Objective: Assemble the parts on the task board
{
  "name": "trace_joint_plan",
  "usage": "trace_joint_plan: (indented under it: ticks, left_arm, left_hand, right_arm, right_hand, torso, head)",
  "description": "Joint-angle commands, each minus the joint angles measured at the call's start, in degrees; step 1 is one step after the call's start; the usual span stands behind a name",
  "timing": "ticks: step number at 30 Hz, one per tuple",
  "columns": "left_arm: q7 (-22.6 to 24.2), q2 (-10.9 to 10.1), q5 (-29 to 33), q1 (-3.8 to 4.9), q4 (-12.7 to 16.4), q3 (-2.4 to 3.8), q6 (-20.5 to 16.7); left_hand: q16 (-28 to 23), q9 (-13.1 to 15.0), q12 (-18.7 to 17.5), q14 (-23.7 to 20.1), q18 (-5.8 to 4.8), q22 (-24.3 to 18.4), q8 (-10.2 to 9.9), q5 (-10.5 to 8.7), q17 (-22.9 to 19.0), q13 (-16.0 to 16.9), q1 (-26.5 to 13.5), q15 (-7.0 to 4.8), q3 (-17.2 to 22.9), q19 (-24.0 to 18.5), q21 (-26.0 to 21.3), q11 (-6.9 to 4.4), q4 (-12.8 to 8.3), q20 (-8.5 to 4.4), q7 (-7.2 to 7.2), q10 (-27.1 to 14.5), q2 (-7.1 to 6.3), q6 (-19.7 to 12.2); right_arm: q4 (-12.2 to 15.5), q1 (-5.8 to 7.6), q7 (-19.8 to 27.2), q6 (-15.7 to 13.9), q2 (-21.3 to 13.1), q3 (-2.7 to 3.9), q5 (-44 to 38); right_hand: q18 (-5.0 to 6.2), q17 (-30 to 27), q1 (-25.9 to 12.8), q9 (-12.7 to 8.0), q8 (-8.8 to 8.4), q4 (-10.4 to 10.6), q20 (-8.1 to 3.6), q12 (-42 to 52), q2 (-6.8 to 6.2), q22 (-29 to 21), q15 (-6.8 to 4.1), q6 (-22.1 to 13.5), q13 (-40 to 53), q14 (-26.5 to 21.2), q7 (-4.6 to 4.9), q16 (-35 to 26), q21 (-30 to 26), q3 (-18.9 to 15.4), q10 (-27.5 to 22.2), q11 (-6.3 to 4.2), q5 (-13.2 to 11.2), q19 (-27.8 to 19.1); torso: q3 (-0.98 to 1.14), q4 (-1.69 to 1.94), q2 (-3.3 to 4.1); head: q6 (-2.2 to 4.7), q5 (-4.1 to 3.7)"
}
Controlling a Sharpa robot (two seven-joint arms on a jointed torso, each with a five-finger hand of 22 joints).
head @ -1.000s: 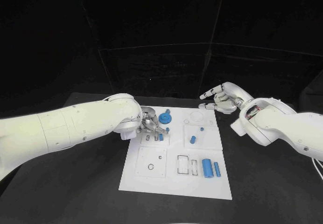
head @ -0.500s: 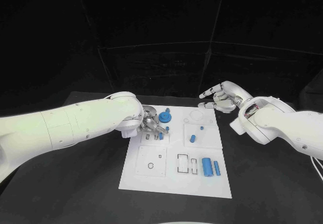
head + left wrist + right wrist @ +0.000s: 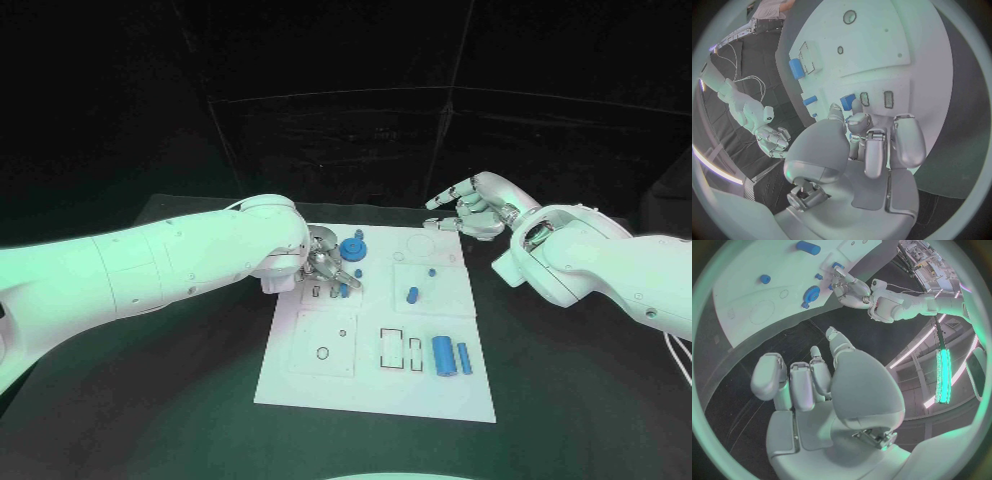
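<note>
Assembly looks early to me: my left hand (image 3: 329, 268) reaches for a small blue part (image 3: 343, 291) by the task board (image 3: 378, 385) slots, my right hand (image 3: 464, 213) hangs empty beyond the far edge, loose blue cylinders (image 3: 453, 357) remain unplaced

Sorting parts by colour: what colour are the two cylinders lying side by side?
Blue cylinders, clearest in head view.

black table (image 3: 173, 400) (dark backdrop behind)
</note>
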Motion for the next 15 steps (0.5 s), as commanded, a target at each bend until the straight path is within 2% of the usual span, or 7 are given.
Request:
trace_joint_plan:
  ticks: [1, 11, 15]
  left_arm:
    - [-0.4, 0.2, -0.8, 0.11, 0.0, 0.02, 1.5]
    - [-0.4, 0.4, -0.9, 0.11, 0.0, 0.01, 1.3]
    - [-0.3, 0.4, -0.9, 0.11, 0.1, 0.01, 0.5]
  left_hand:
    - [0.2, 0.2, 0.5, 6.1, -0.79, 0.1, 0.3, 0.09, 15.1, 0.1, 0.9, -0.25, 0.1, -0.3, 0.3, 0.04, -0.6, 0.28, 0.05, 0.2, 0.12, -0.5]
    - [0.2, 0.7, 0.7, 6.1, -0.78, 0.4, 0.7, 0.10, 15.1, 0.3, 2.2, -0.26, 0.7, -0.5, 0.5, 0.03, -1.5, 0.29, 0.03, 0.2, 0.27, -0.8]
    - [0.2, 1.0, 0.7, 6.1, -0.75, 0.4, 0.8, 0.15, 15.1, 0.2, 4.7, -0.34, 2.7, -0.7, 0.5, -0.11, -3.0, 0.26, -0.08, 0.1, 1.76, -1.2]
  right_arm:
    - [0.0, 0.13, 0.0, 0.4, 0.1, 0.04, 0.0]
    - [-0.3, 0.13, 0.0, 0.4, 0.2, 0.04, 0.0]
    - [-0.3, 0.13, 0.1, 0.6, 0.2, 0.04, 0.0]
  right_hand:
    - [0.88, -0.1, -0.1, 0.0, 0.33, 0.0, -0.31, -0.3, 0.56, -0.1, -0.41, 0.4, 1.5, 2.5, -0.18, -0.4, -0.3, -0.1, 0.0, -0.24, 0.3, 0.0]
    - [0.88, -0.1, -0.1, 0.0, 0.33, 0.0, -0.31, -0.3, 0.56, -0.1, -0.41, 0.4, 1.5, 2.5, -0.18, -0.4, -0.3, -0.1, 0.0, -0.24, 0.3, 0.0]
    - [0.87, -0.1, -0.2, 0.0, 0.35, 0.0, -0.32, -0.3, 0.61, -0.1, -0.42, 0.4, 1.5, 2.5, -0.18, -0.4, -0.3, -0.2, 0.0, -0.24, 0.4, 0.0]
  torso:
    - [-0.02, 0.06, -0.02]
    - [0.01, 0.02, 0.01]
    - [0.00, 0.04, 0.02]
  head:
    - [-0.10, -0.05]
    - [-0.17, 0.03]
    - [-0.22, 0.03]
